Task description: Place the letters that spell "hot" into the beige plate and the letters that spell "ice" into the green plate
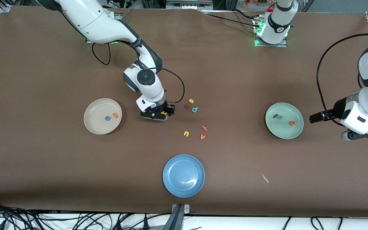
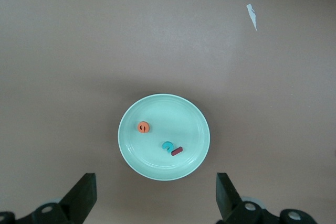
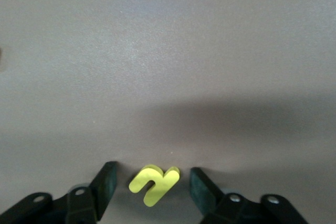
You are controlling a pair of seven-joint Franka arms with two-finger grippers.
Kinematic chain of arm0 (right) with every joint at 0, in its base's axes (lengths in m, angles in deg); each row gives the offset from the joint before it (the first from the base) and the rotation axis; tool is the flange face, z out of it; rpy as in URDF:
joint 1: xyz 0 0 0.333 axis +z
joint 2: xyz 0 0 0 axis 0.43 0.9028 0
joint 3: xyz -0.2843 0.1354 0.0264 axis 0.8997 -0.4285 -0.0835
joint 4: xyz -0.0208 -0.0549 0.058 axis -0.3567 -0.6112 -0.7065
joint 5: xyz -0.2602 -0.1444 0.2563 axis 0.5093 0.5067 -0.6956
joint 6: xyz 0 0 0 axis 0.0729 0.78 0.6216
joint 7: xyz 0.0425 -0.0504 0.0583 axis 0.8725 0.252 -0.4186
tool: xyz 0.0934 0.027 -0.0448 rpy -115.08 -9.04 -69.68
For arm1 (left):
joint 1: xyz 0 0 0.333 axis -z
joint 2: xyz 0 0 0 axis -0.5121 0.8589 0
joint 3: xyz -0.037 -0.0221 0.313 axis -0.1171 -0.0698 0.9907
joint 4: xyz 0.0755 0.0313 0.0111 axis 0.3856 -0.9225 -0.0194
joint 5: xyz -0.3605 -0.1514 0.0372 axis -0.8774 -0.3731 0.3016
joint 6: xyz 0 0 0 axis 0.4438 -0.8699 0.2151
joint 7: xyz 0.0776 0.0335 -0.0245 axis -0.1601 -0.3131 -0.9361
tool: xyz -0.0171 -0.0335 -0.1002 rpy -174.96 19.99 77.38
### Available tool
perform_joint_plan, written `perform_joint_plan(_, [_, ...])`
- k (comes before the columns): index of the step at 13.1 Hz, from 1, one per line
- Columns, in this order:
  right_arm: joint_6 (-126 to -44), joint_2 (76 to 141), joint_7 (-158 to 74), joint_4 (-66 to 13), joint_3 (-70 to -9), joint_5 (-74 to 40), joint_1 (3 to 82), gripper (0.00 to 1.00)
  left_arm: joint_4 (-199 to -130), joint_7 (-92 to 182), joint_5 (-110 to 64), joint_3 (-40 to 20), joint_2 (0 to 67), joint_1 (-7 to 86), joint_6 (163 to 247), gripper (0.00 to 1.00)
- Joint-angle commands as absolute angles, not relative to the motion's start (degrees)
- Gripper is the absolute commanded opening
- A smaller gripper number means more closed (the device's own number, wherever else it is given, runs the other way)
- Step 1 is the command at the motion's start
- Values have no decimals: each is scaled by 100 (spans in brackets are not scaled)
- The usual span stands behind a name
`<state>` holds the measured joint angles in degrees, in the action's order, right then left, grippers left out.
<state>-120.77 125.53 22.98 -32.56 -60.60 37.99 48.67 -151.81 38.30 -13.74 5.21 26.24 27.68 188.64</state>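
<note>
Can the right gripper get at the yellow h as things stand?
Probably yes: the right gripper is down at the table with its fingers either side of the yellow h, nothing between them, not yet touching it.

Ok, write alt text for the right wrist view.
A yellow h lies on the brown table between the right gripper's two black fingers, which stand apart on either side of it without touching it. Nothing else is in view.

Front view: yellow h (image 1: 164, 112) mostly hidden under the right gripper (image 1: 161, 114), small red letter (image 1: 187, 106) by the s (image 1: 191, 101) too tiny to read, and the left gripper (image 2: 156, 195) is in view just right of the green plate.
</note>
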Motion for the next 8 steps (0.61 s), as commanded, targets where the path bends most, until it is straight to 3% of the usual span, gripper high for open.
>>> perform_joint_plan(1, [-12085, 12739, 2433, -3103, -6009, 3949, 4946, 54, -15205, 3967, -1473, 574, 2603, 2799, 18929, 100])
perform_joint_plan(8, [-12059, 12696, 2398, -3121, -6000, 4002, 4937, 20, -15196, 3967, -1464, 574, 2612, 2808, 18929, 100])
